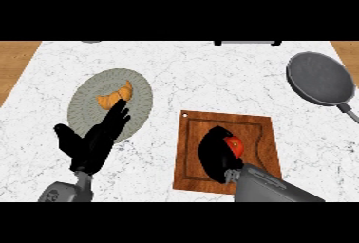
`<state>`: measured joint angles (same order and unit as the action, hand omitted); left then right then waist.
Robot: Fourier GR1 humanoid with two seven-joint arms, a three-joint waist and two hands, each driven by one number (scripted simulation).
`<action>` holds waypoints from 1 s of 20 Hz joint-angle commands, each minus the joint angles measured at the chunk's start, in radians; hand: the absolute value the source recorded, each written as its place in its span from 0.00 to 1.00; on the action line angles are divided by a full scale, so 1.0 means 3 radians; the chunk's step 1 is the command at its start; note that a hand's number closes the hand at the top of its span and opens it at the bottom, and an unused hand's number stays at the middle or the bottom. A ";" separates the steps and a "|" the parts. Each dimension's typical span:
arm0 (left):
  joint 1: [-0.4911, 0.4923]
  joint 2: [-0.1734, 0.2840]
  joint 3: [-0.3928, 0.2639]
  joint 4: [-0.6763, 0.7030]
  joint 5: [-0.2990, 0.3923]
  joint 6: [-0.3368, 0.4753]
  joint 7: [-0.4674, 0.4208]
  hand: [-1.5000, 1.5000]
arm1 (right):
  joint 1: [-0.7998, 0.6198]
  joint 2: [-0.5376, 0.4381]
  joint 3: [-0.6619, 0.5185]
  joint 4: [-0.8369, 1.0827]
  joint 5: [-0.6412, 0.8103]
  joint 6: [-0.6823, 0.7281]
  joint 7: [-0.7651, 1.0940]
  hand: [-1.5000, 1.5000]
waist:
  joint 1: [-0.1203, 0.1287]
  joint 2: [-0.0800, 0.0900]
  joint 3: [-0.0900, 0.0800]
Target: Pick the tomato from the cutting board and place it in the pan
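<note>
A red tomato [236, 145] lies on the wooden cutting board [263, 142] at lower centre-right. My right hand [214, 152] covers the board's middle, its fingers curled round the tomato's left side, and hides most of it. The grey pan [320, 78] sits at the upper right with its handle [348, 114] pointing down and right, well apart from the hand. At the lower left my left hand [95, 137] is open, fingers straight and pointing up over the edge of a plate.
A grey round plate [140, 90] at the left holds a croissant [116, 98]. The white marble counter [210, 76] spans the view, with wooden floor strips at both upper corners. A dark object shows at the far top edge.
</note>
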<state>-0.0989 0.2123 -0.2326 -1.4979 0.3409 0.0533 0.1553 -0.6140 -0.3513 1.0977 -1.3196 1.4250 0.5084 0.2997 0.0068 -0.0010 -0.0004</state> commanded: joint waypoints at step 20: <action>0.0117 0.0061 0.0064 -0.0129 -0.0026 -0.0034 0.0041 0.50 | -0.0218 0.1018 -0.2960 0.0174 -0.0554 -0.2233 0.2197 1.00 | 0.0001 0.0003 0.0003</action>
<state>-0.0766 0.2237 -0.2184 -1.5417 0.3426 0.0472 0.1775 -0.6330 -0.0689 0.2640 -1.2224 1.2473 -0.0442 0.9162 0.0050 0.0018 0.0013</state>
